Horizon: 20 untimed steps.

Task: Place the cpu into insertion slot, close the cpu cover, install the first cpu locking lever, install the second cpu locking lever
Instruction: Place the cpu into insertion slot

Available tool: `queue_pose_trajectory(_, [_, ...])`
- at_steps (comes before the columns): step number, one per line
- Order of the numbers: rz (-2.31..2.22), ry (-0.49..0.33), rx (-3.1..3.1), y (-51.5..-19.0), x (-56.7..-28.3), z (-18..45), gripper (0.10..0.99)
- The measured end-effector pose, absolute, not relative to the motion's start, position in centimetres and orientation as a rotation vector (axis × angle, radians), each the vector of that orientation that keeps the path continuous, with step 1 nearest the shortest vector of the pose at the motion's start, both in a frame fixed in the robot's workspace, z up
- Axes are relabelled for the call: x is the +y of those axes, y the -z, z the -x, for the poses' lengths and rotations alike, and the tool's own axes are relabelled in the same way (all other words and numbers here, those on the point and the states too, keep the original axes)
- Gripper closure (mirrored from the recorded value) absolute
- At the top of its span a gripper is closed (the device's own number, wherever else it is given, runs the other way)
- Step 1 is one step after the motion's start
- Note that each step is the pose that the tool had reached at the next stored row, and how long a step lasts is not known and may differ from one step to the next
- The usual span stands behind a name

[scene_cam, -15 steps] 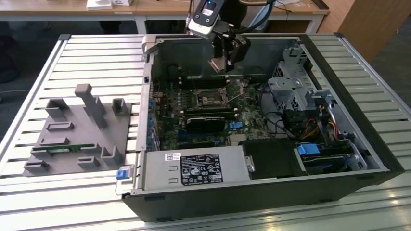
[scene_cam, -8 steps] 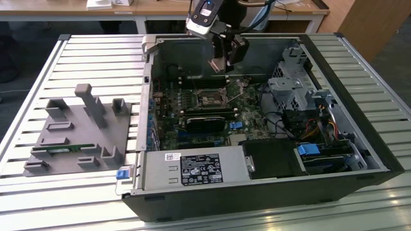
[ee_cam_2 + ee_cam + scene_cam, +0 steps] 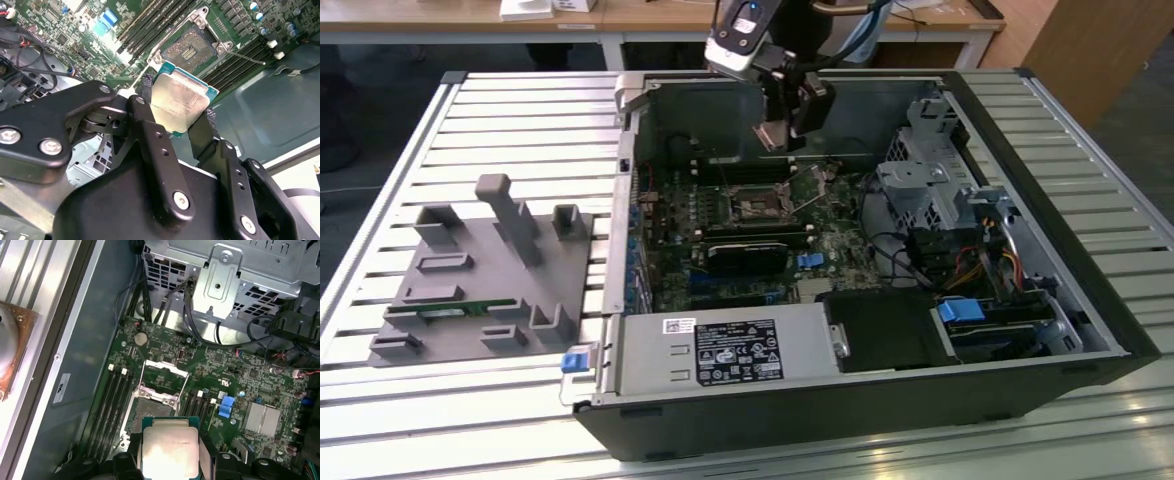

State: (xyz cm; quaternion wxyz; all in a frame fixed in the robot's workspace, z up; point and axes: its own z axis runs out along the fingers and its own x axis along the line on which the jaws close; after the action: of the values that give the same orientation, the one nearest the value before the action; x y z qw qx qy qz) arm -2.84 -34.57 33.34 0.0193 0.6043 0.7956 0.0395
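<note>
We see the end effector point(image 3: 176, 107) in matte black, dotted with silver screw heads. The chip point(image 3: 180, 100) pinched between its fingers has a dull silver-grey top and a thin green edge. Just beyond the fingertips, the socket point(image 3: 191, 48) has a dark centre with a fine grey grid. The circuit board point(image 3: 235, 365) around it is green, speckled with small silver and black parts. Either side of the socket, the memory slots point(image 3: 112, 405) run as long black stripes. Further from the end effector sits a bright blue connector point(image 3: 226, 406). The case point(image 3: 854, 420) is black outside and grey within. Well away from the end effector, the table point(image 3: 520, 120) shows pale grey slats striped with dark gaps.
</note>
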Motion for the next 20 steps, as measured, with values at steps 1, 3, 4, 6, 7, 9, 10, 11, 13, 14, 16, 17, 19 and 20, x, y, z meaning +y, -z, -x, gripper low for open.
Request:
queue_pose_trajectory(1, [-1.881, -0.122, 2.464, -33.32, -34.57, 2.83, 0.545])
queue_pose_trajectory(3, [-1.894, -0.122, 2.454, -33.29, -34.55, 2.83, 0.545])
queue_pose_trajectory(4, [-1.9, -0.122, 2.449, -33.28, -34.55, 2.84, 0.545])
queue_pose_trajectory(6, [-1.912, -0.122, 2.439, -33.25, -34.54, 2.83, 0.545])
queue_pose_trajectory(7, [-1.918, -0.122, 2.434, -33.24, -34.53, 2.83, 0.545])
queue_pose_trajectory(9, [-1.931, -0.121, 2.424, -33.18, -34.52, 2.84, 0.545])
queue_pose_trajectory(10, [-1.938, -0.121, 2.418, -33.14, -34.5, 2.84, 0.545])
queue_pose_trajectory(11, [-1.947, -0.12, 2.409, -33.08, -34.47, 2.84, 0.545])
queue_pose_trajectory(13, [-1.972, -0.12, 2.389, -32.96, -34.45, 2.85, 0.545])
queue_pose_trajectory(14, [-1.984, -0.119, 2.378, -32.9, -34.44, 2.85, 0.545])
queue_pose_trajectory(16, [-2.008, -0.119, 2.357, -32.78, -34.4, 2.86, 0.545])
queue_pose_trajectory(17, [-2.018, -0.119, 2.348, -32.72, -34.39, 2.87, 0.545])
queue_pose_trajectory(19, [-2.037, -0.118, 2.331, -32.6, -34.35, 2.93, 0.545])
queue_pose_trajectory(20, [-2.039, -0.118, 2.329, -32.57, -34.35, 2.98, 0.545])
